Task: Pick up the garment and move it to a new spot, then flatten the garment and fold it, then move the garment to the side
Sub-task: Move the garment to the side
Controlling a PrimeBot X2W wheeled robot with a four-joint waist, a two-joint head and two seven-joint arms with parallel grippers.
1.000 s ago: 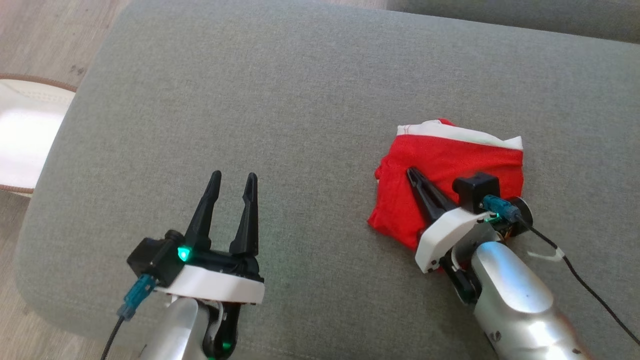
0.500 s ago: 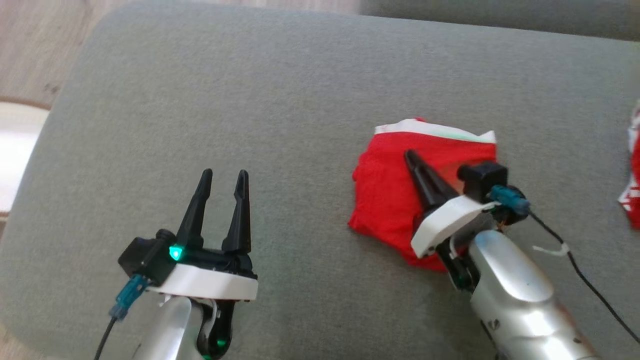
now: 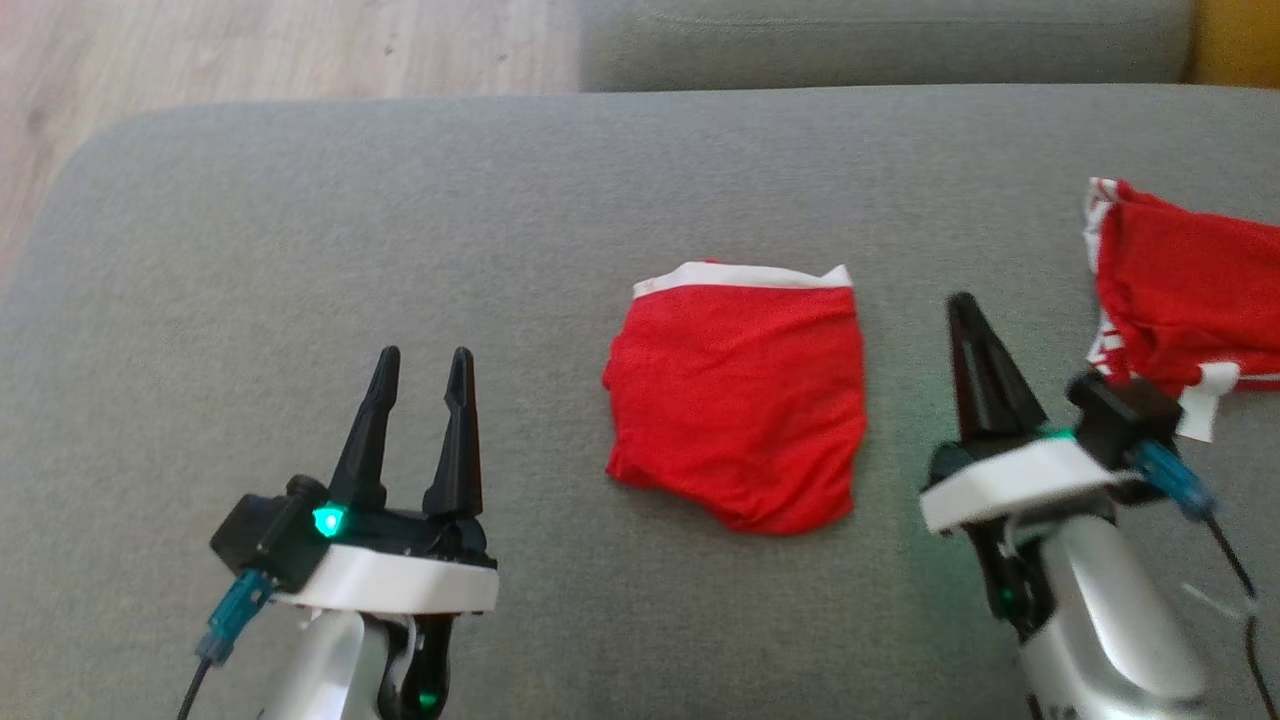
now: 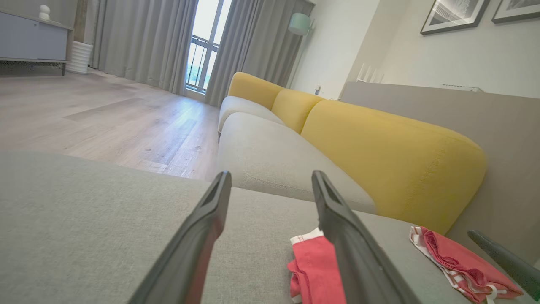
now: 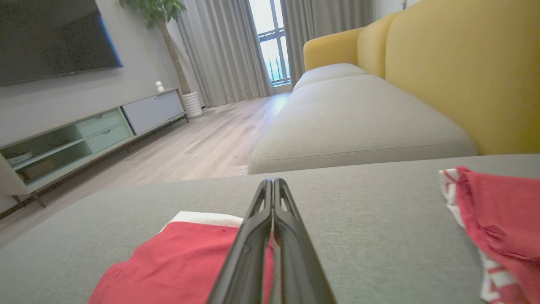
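step: I think fold is done, side move next | garment (image 3: pixel 735 400) lies folded on sofa (image 3: pixel 400 200) | left gripper (image 3: pixel 425 352) fingers spread | right gripper (image 3: pixel 965 305) fingers pressed together, empty | next: I open right, pinch garment edge

Wide bare cushion (image 3: pixel 300 250) lies left of the garment (image 3: pixel 735 400) and beyond it. Right of it runs a narrower bare strip — the right gripper (image 3: pixel 965 315) hangs there, a second red cloth (image 3: pixel 1180 290) just past.
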